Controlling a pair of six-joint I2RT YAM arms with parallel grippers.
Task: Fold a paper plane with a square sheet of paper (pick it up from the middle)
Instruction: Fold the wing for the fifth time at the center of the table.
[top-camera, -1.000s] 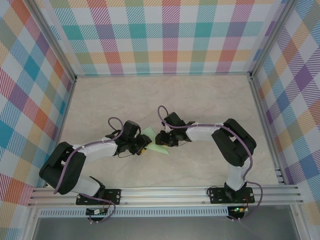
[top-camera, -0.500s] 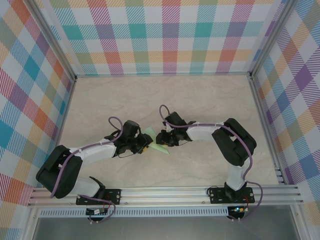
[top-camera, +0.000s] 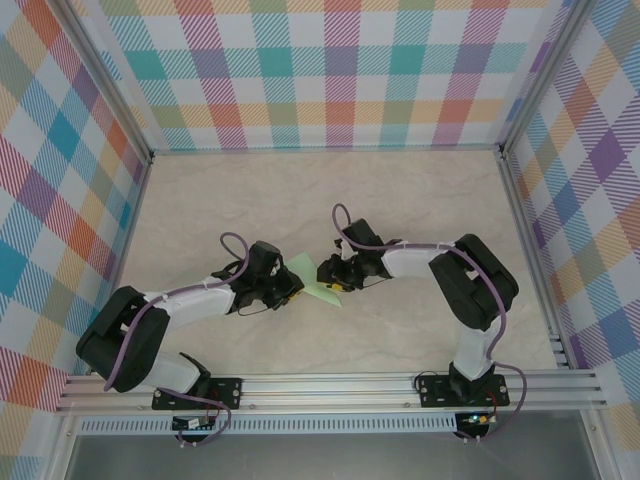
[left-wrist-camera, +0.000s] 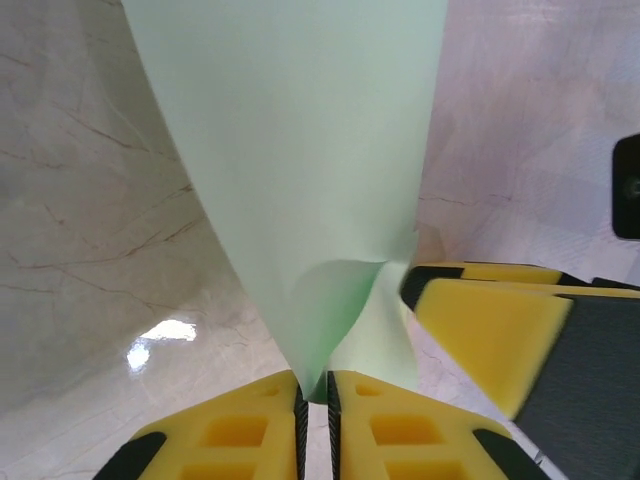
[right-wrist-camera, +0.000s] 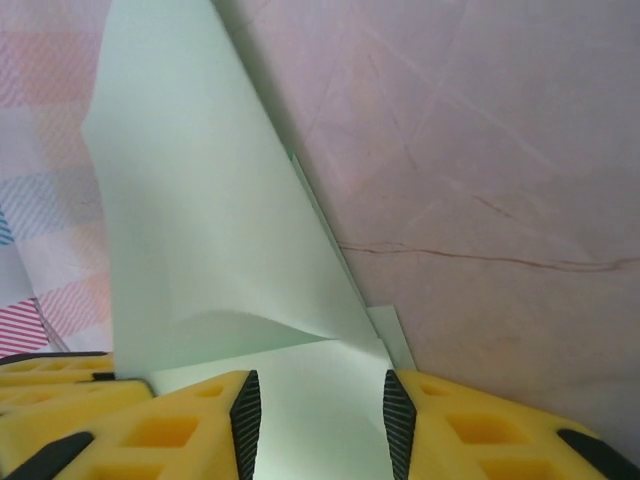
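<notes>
Left arm (top-camera: 190, 297) low, elbow bent — fingers (left-wrist-camera: 230, 440) pinching paper (left-wrist-camera: 300, 200)

1. Tabletop (top-camera: 420, 200): pale beige marble-pattern surface, glossy, faint brown veining.
2. Walls (top-camera: 340, 70): multicolour plaid panels enclosing three sides.
3. Aluminium rail (top-camera: 330, 386) along near edge; aluminium posts (top-camera: 106, 85) at rear corners.

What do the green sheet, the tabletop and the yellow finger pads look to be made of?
Green sheet: thin matte paper; it curves and holds sharp creases.
Tabletop: glossy marble-look surface, veined, with a light glare; stone or laminate, can't tell.
Left end effector's pads: yellow matte moulded plastic or rubber, with recessed pockets.
</notes>
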